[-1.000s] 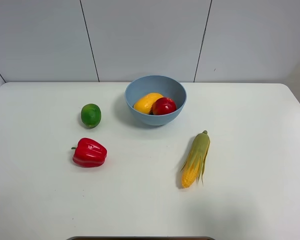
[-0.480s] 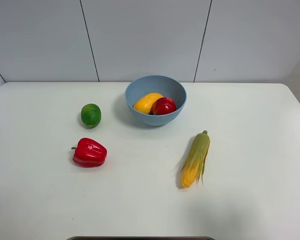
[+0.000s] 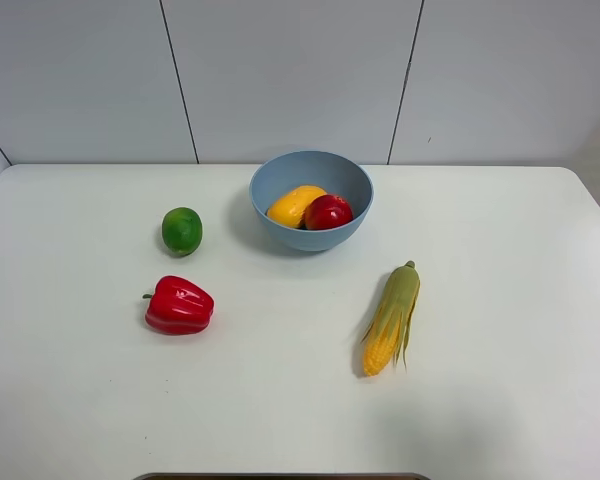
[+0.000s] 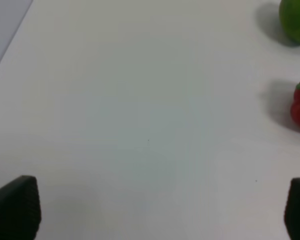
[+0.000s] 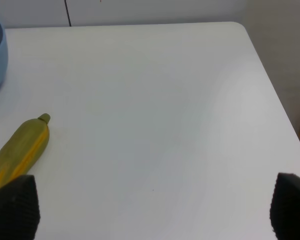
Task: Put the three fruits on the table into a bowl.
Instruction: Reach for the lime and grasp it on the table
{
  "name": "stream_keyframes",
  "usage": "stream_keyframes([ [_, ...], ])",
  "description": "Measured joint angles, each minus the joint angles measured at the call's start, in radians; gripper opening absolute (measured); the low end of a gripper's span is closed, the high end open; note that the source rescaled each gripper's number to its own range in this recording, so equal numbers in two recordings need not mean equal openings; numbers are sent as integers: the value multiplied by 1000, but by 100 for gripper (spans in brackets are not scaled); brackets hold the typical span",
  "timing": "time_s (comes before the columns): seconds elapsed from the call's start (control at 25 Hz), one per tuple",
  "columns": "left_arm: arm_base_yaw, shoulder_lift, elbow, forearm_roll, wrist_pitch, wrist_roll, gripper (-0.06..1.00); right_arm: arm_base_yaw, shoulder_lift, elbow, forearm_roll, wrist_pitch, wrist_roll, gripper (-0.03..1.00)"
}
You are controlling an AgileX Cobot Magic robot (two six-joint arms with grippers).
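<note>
Nearest the robot, the left gripper point(image 4: 155, 212) hangs with its dark fingers spread wide and nothing between them, over a bare part of the large flat white table point(image 3: 500, 400). The right gripper point(image 5: 150, 207) is likewise spread and empty. Further out lie a yellow corn cob in a green husk point(image 3: 390, 320) on the right and a glossy red bell pepper with a green stem point(image 3: 180, 306) on the left; neither belongs to the job. Just beyond the pepper sits the small round green lime point(image 3: 182, 230), alone on the table on the left arm's side, well apart from the round, deep, light blue plastic bowl point(image 3: 310, 240). Inside the bowl an oblong yellow-orange mango point(image 3: 292, 205) and a round glossy red apple-like fruit point(image 3: 328, 211) rest touching. The lime looks light, stiff and smooth-skinned, so it would likely roll or squirt from an off-centre pinch; closing from above across its widest middle seems safest
</note>
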Motion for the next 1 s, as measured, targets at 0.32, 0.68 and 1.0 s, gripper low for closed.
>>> stream_keyframes([
  [0.32,0,222,-122,-6,-34,34,100,0,0,0,0,0,1,100],
  [0.68,0,842,-457,-175,-137,199,100,0,0,0,0,0,1,100],
  [1.0,-47,1354,-768,-309,-183,247,100,0,0,0,0,0,1,100],
])
